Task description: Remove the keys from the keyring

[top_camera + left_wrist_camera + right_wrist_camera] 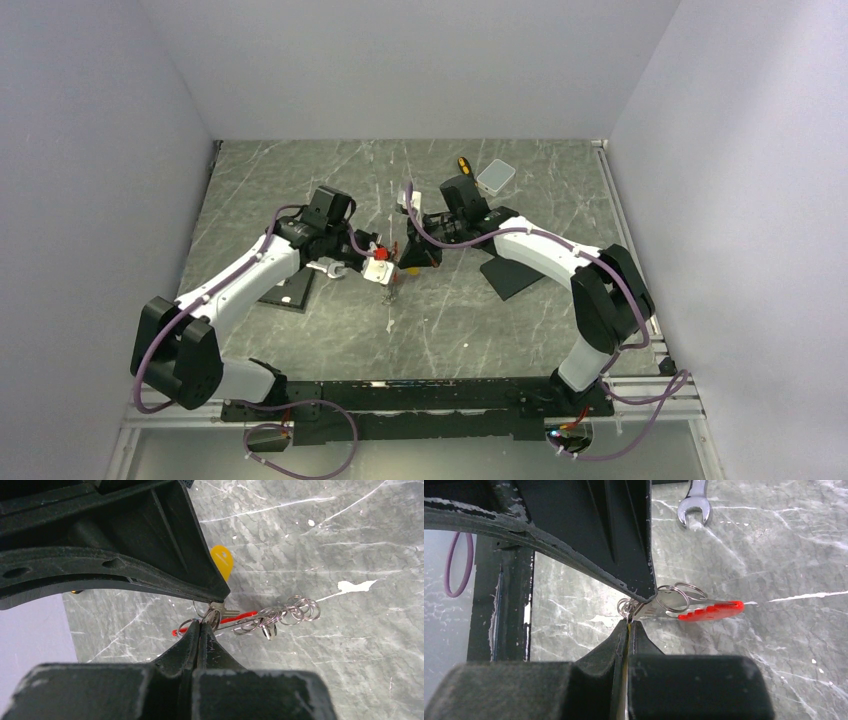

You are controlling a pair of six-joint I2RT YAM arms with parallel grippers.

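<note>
Both arms engaged: left gripper (201, 626), jaws pinched shut on the keyring (280, 616); right gripper (630, 622), jaws clamped on the keys (651, 611). One wrench (694, 502) lies on the counter (774, 555), left of centre.

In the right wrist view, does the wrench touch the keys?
No, the wrench lies on the table, well apart from the keys pinched in the right gripper.

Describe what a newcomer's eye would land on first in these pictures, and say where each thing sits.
At the middle of the grey marbled table, the left gripper and right gripper meet tip to tip, both pinched shut on the keys. A bright red strip juts from the bunch, and a chain of silvery rings trails beside it.
</note>
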